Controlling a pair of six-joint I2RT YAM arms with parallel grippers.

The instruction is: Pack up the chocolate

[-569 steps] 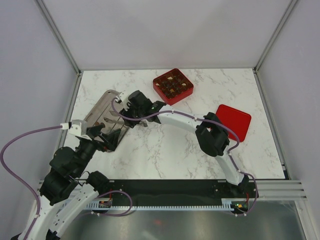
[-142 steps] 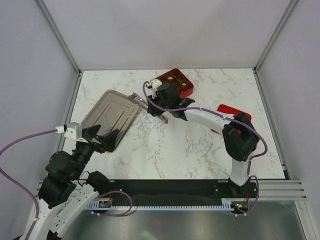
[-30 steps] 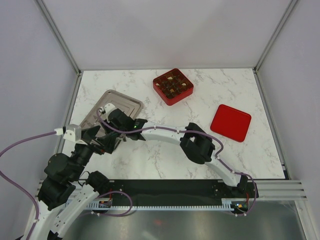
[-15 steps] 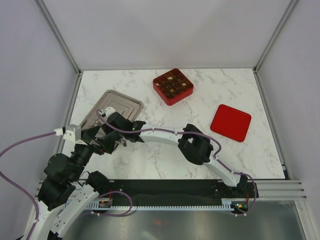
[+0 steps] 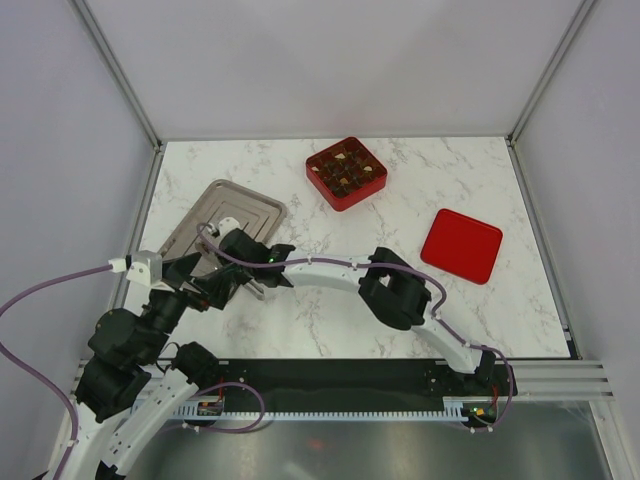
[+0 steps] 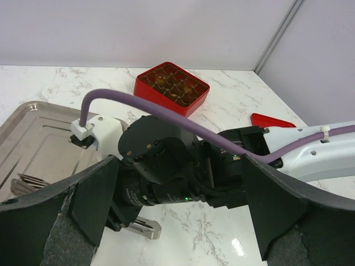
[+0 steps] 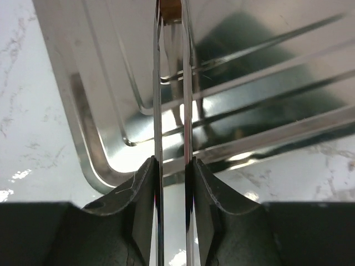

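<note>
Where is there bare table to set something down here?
Bare marble between the red box and red lid, and right of the box to the far corner. Crowded at the tray's near end: right gripper with tongs, left gripper beside it.

The left arm (image 5: 128, 415) and right arm (image 5: 322, 268) are both showing white shells between chunky black joints, each trailing a purple cable (image 5: 30, 300); the left gripper's (image 6: 178, 162) fingers (image 6: 91, 205) are wearing dark grey padding.

Chocolate (image 5: 345, 172) is dark brown, box (image 5: 366, 193) and lid (image 5: 461, 245) red, tray (image 5: 245, 205) silver, table (image 5: 450, 170) grey-veined white.
</note>
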